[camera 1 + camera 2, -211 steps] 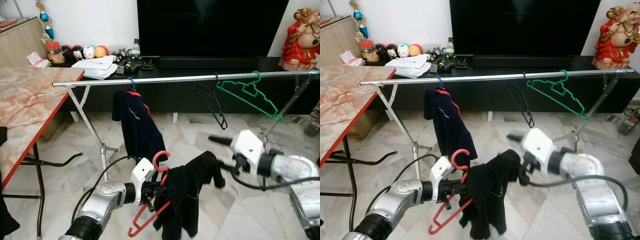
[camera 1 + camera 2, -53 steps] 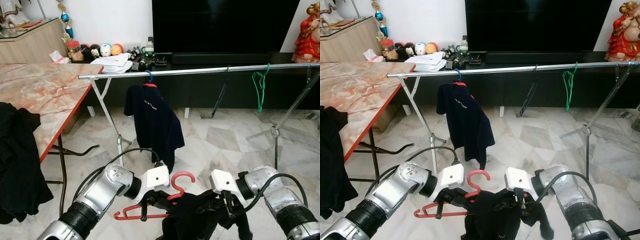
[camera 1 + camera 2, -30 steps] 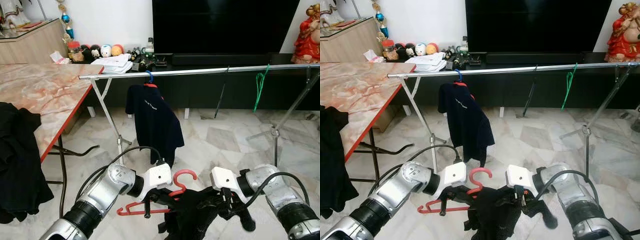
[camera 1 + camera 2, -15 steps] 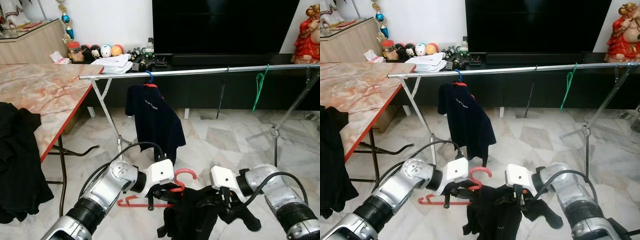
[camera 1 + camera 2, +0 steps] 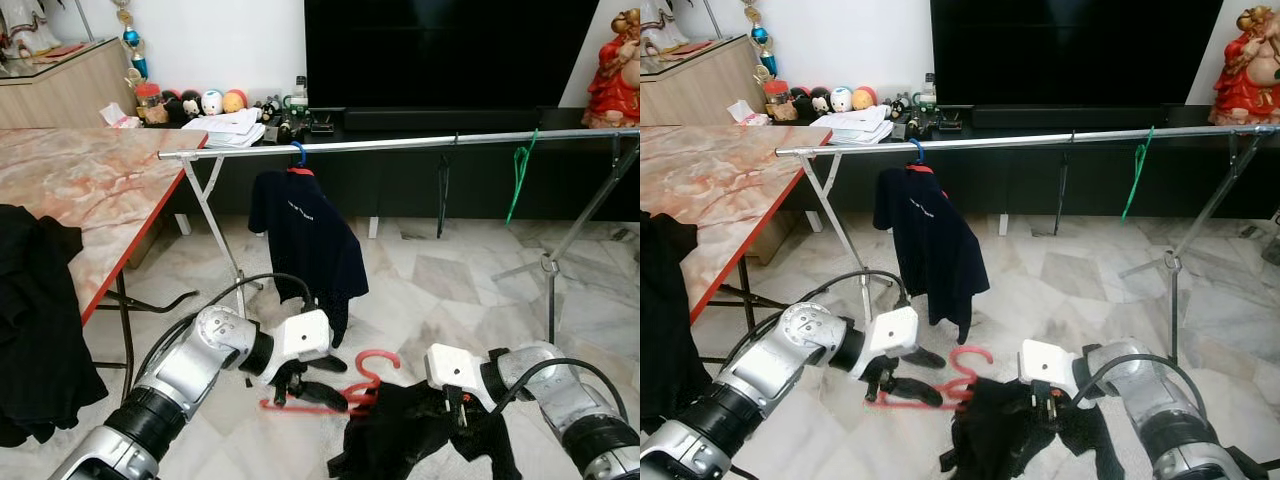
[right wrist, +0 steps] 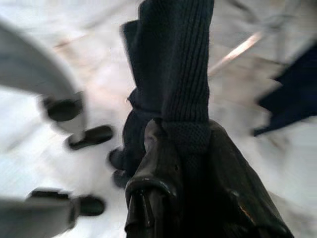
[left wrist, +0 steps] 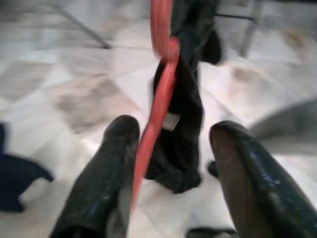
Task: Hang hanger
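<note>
Hanger: the red plastic hanger (image 5: 335,392) sits low centre, blurred, carrying a black knit garment (image 5: 400,435).
Left tool (image 7: 168,163): fingers spread, apparently loose around the hanger bar.
Right tool (image 6: 183,163): pinching the garment.
Rail: the silver metal clothes rail (image 5: 400,143) crosses above, a navy shirt (image 5: 305,240) hanging upper centre.
Counter: marble-topped counter (image 5: 70,190) at left.

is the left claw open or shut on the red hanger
Open. In the left wrist view the fingers stand apart with the red hanger passing between them, near one finger.

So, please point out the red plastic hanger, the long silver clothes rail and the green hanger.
red plastic hanger (image 5: 372,362), left eye view, on its hook.
long silver clothes rail (image 5: 400,143), left eye view, on the bar's middle.
green hanger (image 5: 1132,180), right eye view, on its body.
</note>
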Motion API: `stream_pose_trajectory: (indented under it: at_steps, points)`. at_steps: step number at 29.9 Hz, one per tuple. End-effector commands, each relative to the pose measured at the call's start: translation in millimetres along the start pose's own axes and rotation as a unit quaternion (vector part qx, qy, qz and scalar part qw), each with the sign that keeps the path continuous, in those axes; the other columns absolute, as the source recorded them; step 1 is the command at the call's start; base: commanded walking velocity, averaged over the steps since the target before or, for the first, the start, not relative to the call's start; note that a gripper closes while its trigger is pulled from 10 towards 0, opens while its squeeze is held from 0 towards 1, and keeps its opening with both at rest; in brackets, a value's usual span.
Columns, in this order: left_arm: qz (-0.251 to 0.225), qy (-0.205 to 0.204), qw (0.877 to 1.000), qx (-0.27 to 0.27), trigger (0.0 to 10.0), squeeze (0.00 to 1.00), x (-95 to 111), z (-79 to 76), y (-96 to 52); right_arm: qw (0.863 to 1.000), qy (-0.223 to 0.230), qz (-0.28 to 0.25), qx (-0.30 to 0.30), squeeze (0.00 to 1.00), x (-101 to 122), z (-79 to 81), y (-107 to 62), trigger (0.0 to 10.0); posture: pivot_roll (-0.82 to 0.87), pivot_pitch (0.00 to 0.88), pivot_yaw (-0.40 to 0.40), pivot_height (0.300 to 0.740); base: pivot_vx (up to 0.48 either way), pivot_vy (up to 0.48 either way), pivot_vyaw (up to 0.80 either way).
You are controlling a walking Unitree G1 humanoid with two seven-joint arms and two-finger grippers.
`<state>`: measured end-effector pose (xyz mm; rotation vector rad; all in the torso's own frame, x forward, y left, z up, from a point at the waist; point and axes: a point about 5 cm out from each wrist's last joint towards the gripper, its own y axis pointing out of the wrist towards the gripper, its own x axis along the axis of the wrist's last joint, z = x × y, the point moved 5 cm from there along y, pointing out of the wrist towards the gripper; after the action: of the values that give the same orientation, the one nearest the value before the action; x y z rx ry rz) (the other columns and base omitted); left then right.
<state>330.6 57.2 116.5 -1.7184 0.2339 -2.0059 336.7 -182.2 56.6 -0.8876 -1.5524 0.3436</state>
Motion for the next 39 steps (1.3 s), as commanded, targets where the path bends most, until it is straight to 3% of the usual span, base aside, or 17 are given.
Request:
stream_pose_trajectory:
  at_steps: [1,7,11,12,15,16,21,26,31,32,34,39]
  points:
    - [-0.017,-0.022,0.999,0.043,10.0,1.0,-1.0,9.8,-6.8,0.998,0.01,-0.032,-0.052,0.0,7.2,-14.4,-10.2,0.0,-0.07,0.0,0.057,0.74,0.0,0.0,0.0]
    - [-0.029,-0.068,0.995,0.07,10.0,1.0,-12.9,5.6,-9.9,0.991,0.018,-0.065,-0.112,0.0,10.5,-23.7,-25.8,0.0,-0.09,0.0,0.063,0.74,0.0,0.0,0.0]
    - [-0.034,-0.107,0.988,0.107,10.0,1.0,-28.6,2.0,-0.9,0.986,0.006,-0.086,-0.141,0.0,20.3,-28.2,-37.0,0.0,-0.1,0.0,0.063,0.74,0.0,0.0,0.0]
    - [-0.028,-0.107,0.985,0.13,10.0,0.0,-37.1,1.7,5.1,0.984,-0.003,-0.084,-0.159,0.0,25.8,-32.8,-44.0,0.0,-0.11,0.0,0.063,0.74,0.0,0.0,0.0]
    - [-0.031,-0.12,0.981,0.147,10.0,0.0,-43.0,1.3,10.9,0.979,-0.008,-0.086,-0.184,0.0,33.3,-39.2,-51.9,0.0,-0.11,0.0,0.067,0.74,0.0,0.0,0.0]
    - [-0.035,-0.143,0.975,0.164,10.0,0.0,-46.8,3.4,15.6,0.977,-0.026,-0.099,-0.188,0.0,47.1,-39.1,-55.1,0.0,-0.12,0.0,0.069,0.74,0.0,0.0,0.0]
    - [-0.036,-0.154,0.97,0.185,10.0,0.0,-51.3,6.5,20.4,0.974,-0.054,-0.118,-0.185,0.0,68.2,-34.9,-59.9,0.0,-0.12,0.0,0.068,0.74,0.0,0.0,0.0]
    - [-0.029,-0.164,0.961,0.221,10.0,0.0,-61.1,16.6,23.3,0.964,-0.089,-0.163,-0.191,0.0,110.0,-34.0,-74.7,0.0,-0.13,0.0,0.071,0.74,0.0,0.0,0.0]
    - [-0.015,-0.155,0.956,0.25,10.0,0.0,-65.7,23.7,23.1,0.962,-0.098,-0.182,-0.179,0.0,124.0,-25.9,-78.8,0.0,-0.13,0.0,0.069,0.74,0.0,0.0,0.0]
    - [-0.011,-0.165,0.947,0.277,10.0,0.0,-70.0,29.6,19.8,0.962,-0.1,-0.18,-0.181,0.0,124.7,-24.9,-79.5,0.0,-0.13,0.0,0.07,0.74,0.0,0.0,0.0]
    - [-0.007,-0.175,0.94,0.293,10.0,0.0,-74.6,32.3,17.8,0.961,-0.1,-0.178,-0.185,0.0,125.7,-25.3,-80.6,0.0,-0.14,0.0,0.069,0.74,0.0,0.0,0.0]
    - [0.001,-0.175,0.942,0.287,10.0,0.0,-81.2,27.4,21.8,0.961,-0.105,-0.185,-0.179,0.0,137.4,-19.7,-81.7,0.0,-0.14,0.0,0.064,0.74,0.0,0.0,0.0]
